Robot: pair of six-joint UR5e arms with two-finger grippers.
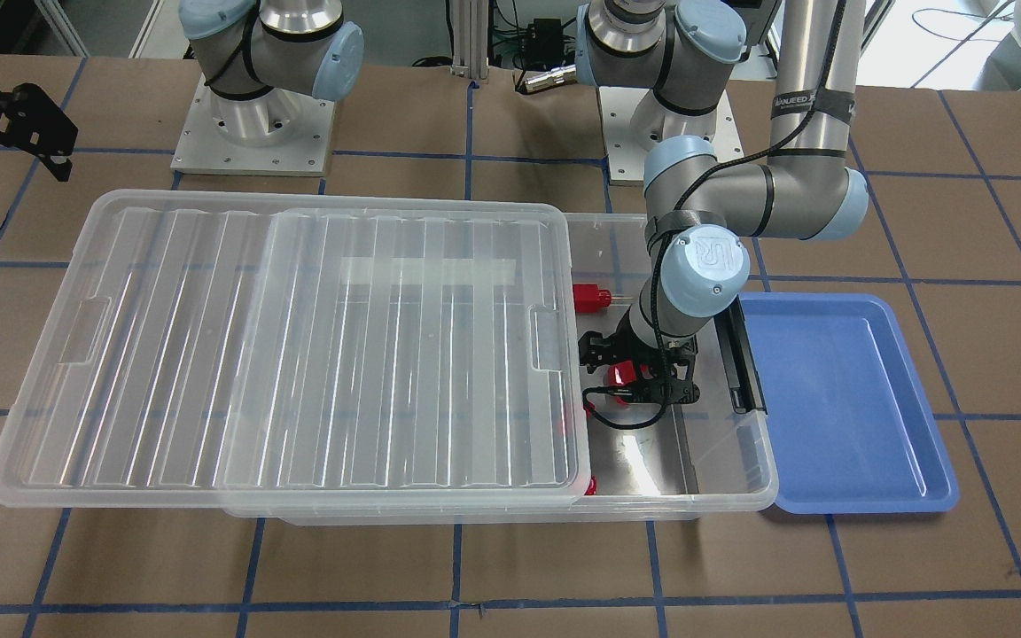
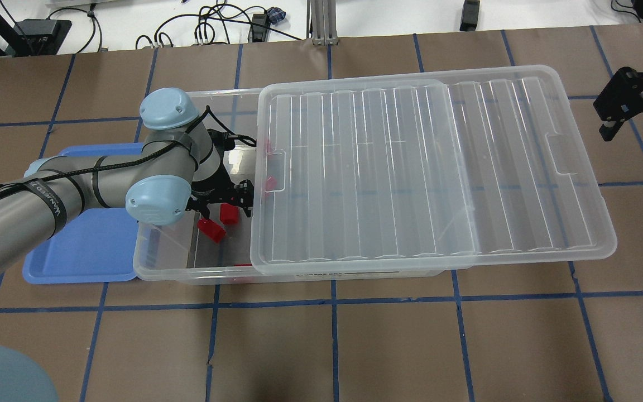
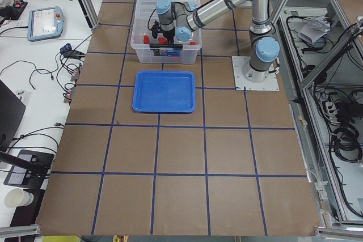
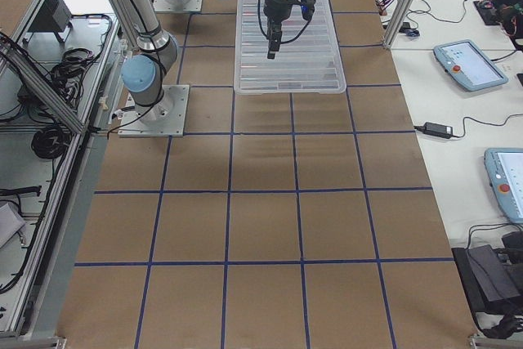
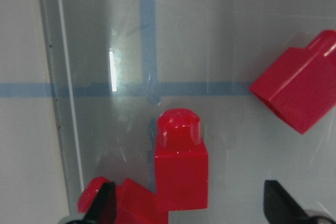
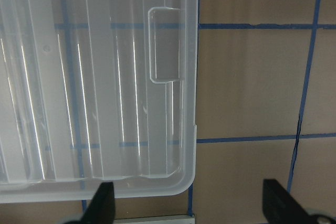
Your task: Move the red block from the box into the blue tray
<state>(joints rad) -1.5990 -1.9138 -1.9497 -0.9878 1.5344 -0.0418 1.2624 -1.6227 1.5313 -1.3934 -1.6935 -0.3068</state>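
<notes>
Looks down from rear, back from front, sharing box [image 2: 187,274]; from table [image 3: 181,151] ends, far; wrist-mounted, close, straight down.

Brown table [image 1: 510,576] (gridded with blue tape), grey teach pendant [image 3: 46,22], white paper cup [image 3: 15,198]

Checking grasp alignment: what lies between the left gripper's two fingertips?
Left wrist view: a red block lies between the fingertips of the open left gripper, touching neither; a second block sits beside one fingertip.
</notes>
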